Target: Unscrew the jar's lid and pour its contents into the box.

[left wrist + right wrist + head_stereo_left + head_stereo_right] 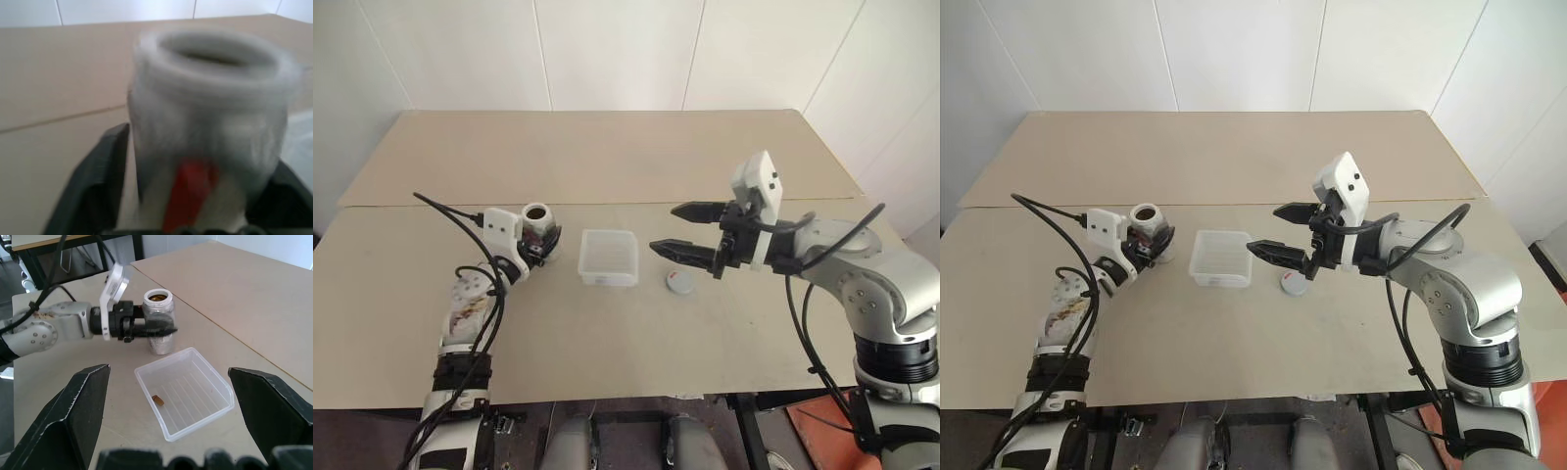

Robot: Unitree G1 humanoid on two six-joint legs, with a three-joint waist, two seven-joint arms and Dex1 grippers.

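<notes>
The jar (536,220) stands upright on the table with its mouth uncovered, and something brown shows inside it (158,297). My left gripper (540,243) is around its lower body, where the red and white label (193,188) sits. The lid (679,281) lies flat on the table just right of the box (609,279). The box lies between the jar and the lid, with one small brown piece (157,400) in it. My right gripper (663,227) hovers wide open and empty above the lid and the box's right side.
The tan table (607,157) has a seam running across it behind the jar. Black cables loop from both arms, one (460,220) arching beside the jar. White walls stand behind the table.
</notes>
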